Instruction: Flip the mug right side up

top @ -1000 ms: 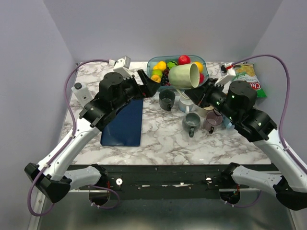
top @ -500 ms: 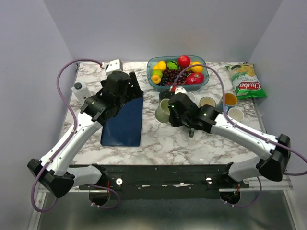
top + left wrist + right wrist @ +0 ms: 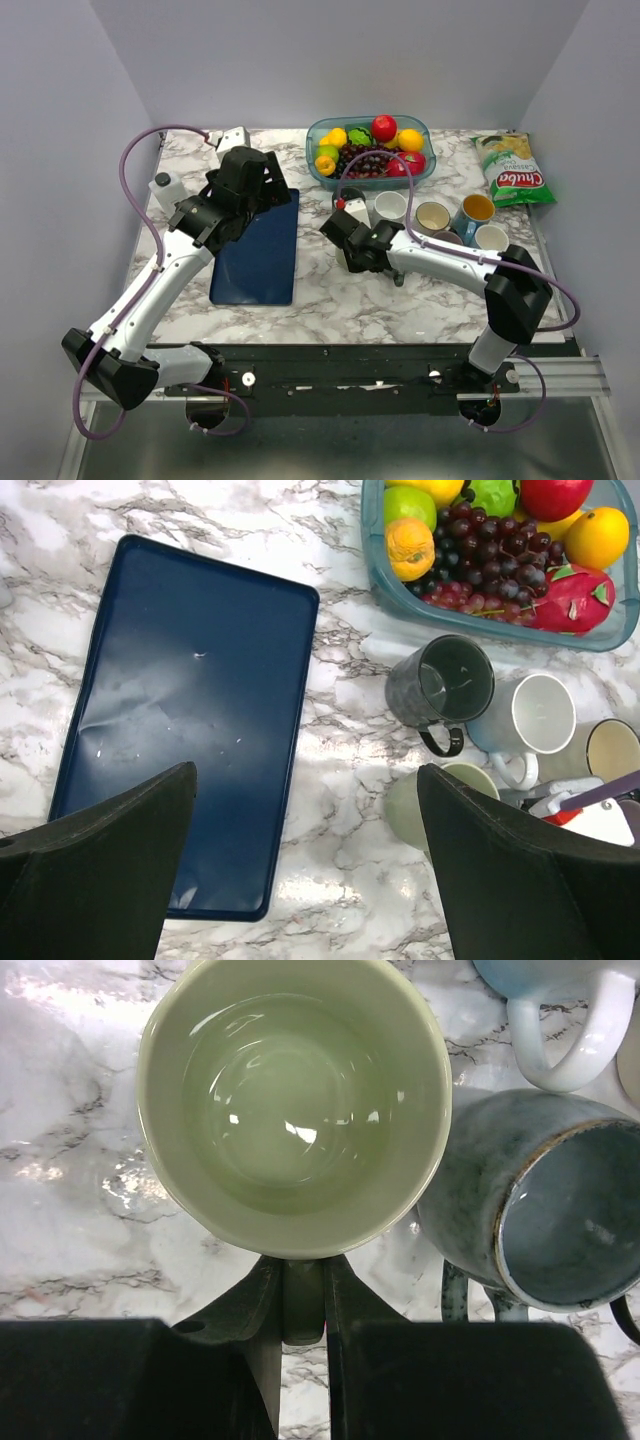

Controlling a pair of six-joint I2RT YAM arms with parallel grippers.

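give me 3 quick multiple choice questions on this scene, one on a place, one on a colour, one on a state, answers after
1. The blue tray lies on which side of the mug gripped by the right jaws?
A the robot's left
B the robot's right
C beneath it

2. That mug is:
A red
B pale green
C black

3. Its mouth faces:
A down
B sideways
C up

Answers:
1 A: in the top view the tray sits left of the right jaws and their mug.
2 B: the right wrist view shows a pale green wall and inside.
3 C: the right wrist camera looks down into the mug, with the marble table behind it.
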